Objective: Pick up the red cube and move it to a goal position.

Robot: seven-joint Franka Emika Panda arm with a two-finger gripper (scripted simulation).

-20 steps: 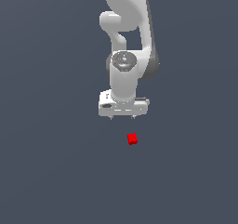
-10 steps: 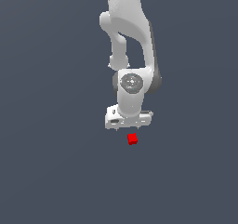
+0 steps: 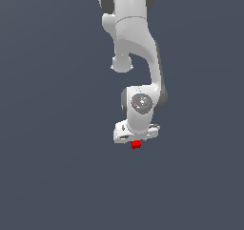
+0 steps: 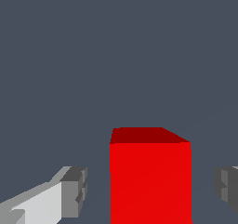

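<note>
From the exterior view I saw the flat, dark grey-blue table [image 3: 52, 176] filling the frame and the white jointed robot arm [image 3: 135, 43] reaching down over it. That view showed part of the arm but hid the fingers behind the white body of the hand [image 3: 135, 138]. The wrist view gave me what it could not: two grey-tipped fingers [image 4: 74, 190] spread wide, one on each side, with open table visible between each of them and the small bright red plain cube [image 4: 150, 176]. The hand was open and had hold of nothing. The cube rested on the table between the fingers, touching neither one. In the exterior view, most of the cube [image 3: 136, 145] showed, just under the hand's lower edge.
</note>
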